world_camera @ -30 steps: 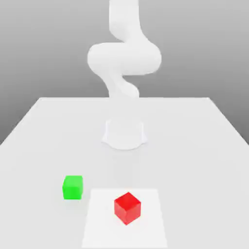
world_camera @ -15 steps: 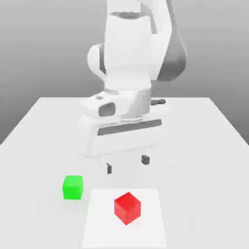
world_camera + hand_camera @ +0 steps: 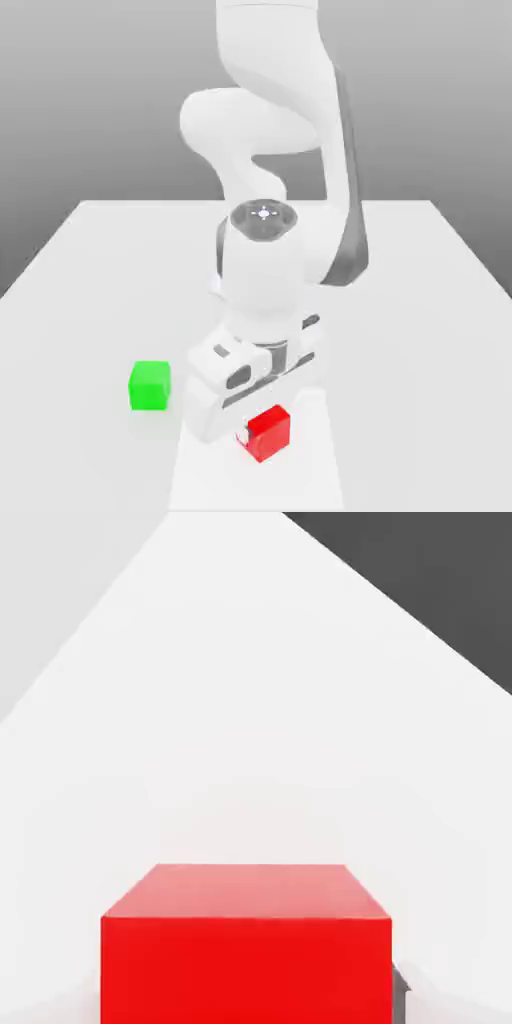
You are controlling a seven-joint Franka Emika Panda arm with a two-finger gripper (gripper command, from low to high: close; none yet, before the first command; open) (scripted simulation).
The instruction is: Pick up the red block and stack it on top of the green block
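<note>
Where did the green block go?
The green block sits on the table, toward the exterior view's left, apart from the red block and the gripper beside it.

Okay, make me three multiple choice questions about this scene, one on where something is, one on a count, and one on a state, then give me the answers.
1. In the exterior view, where does the green block sit relative to the red block?
A. On the exterior view's left of it
B. On top of it
C. On the exterior view's right of it

2. How many blocks are on the table?
A. One
B. Two
C. Four

3. Where is the red block right now?
A. Stacked on the green block
B. Lifted high above the table
C. Down on the table, with the claw lowered onto it

Answers: 1 A, the green block lies apart toward the exterior view's left. 2 B, one green and one red cube are there. 3 C, the hand sits low over the red block, which rests on the surface.
</note>
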